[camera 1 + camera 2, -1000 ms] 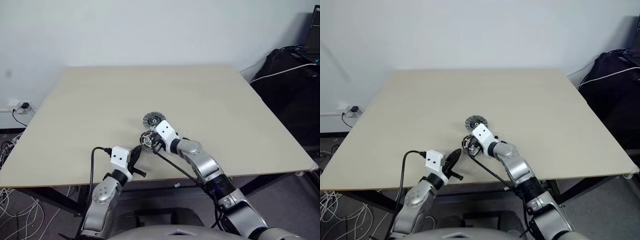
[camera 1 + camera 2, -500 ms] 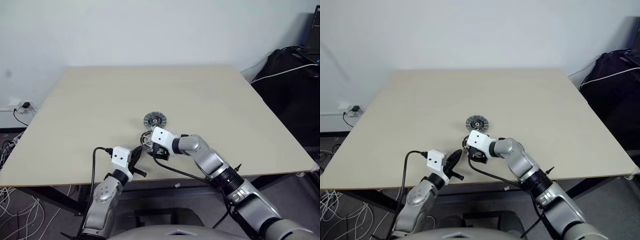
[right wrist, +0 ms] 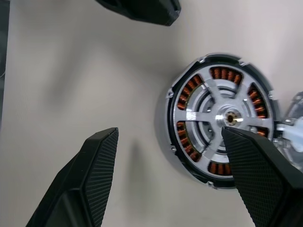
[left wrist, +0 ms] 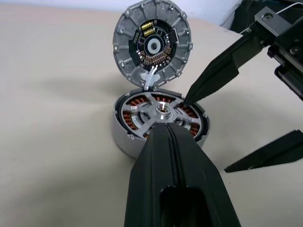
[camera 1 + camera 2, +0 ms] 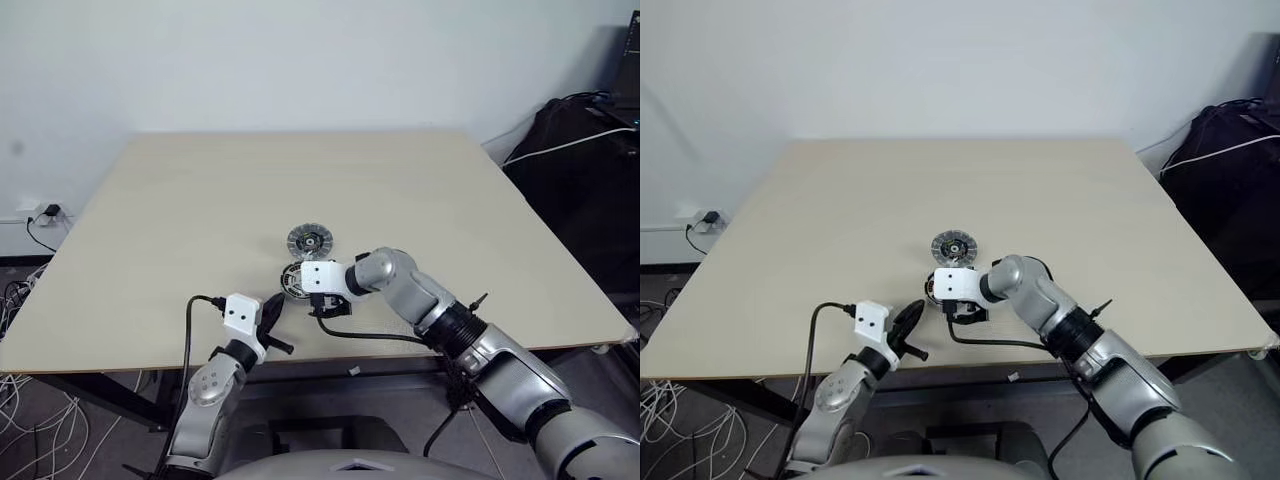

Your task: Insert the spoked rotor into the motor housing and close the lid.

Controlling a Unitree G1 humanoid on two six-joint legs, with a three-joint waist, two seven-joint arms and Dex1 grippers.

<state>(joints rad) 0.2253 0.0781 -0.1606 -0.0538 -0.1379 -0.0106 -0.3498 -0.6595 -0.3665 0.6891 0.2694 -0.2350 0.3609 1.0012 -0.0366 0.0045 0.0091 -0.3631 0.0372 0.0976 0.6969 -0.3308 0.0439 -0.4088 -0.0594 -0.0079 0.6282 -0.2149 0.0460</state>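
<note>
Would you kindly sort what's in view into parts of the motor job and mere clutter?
Job: rotor, seated in housing; lid, off, beside it; left gripper, shut; right gripper, open.
Clutter: floor cables; wall socket; dark bag.

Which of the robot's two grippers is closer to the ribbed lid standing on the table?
The right. The right gripper, open, hangs over the motor housing, which sits just in front of the lid. The left gripper, shut, is nearer the table's front edge, with the housing between it and the lid.

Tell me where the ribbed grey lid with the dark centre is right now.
The ribbed grey lid stands tilted up on the beige table near its middle, just beyond the copper-wound motor housing.
</note>
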